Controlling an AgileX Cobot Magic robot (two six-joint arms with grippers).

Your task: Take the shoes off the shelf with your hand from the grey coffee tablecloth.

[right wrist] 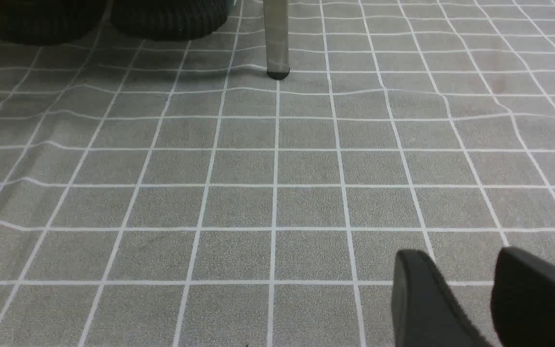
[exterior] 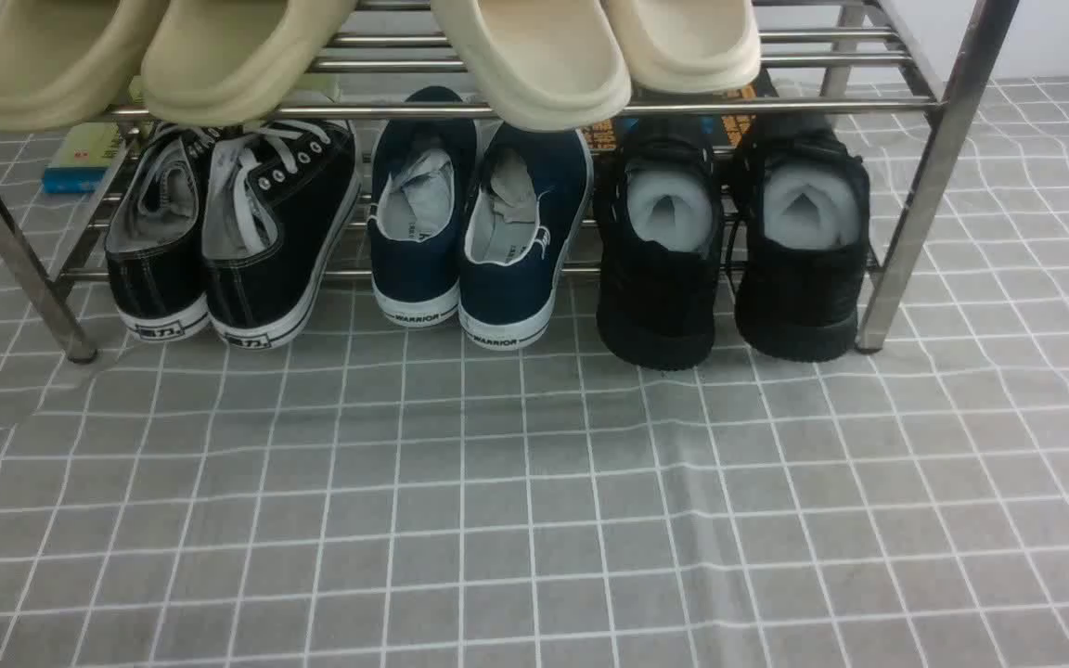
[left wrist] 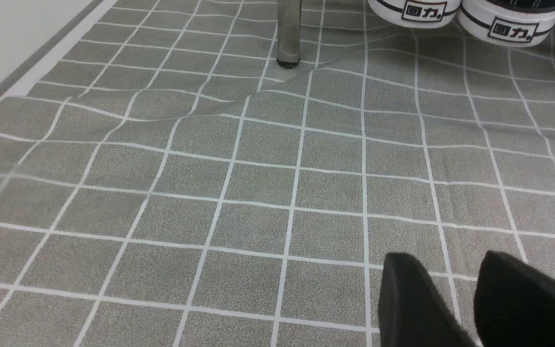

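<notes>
Left tool (left wrist: pixel 448 258): fingers apart, empty.
Right tool (right wrist: pixel 460 253): apart, empty.
Black shoes (exterior: pixel 660 288): lower shelf (exterior: pixel 938 158) tier, right end.

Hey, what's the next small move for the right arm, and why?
Probably ease the right end effector forward toward the black knit sneakers: they sit heels-out, far right on the lower tier of the shelf, while the end effector hangs open and empty over the grey cloth.

Home-like test setup (shoe rack (exterior: pixel 935 176) on tablecloth (exterior: pixel 534 520)).
</notes>
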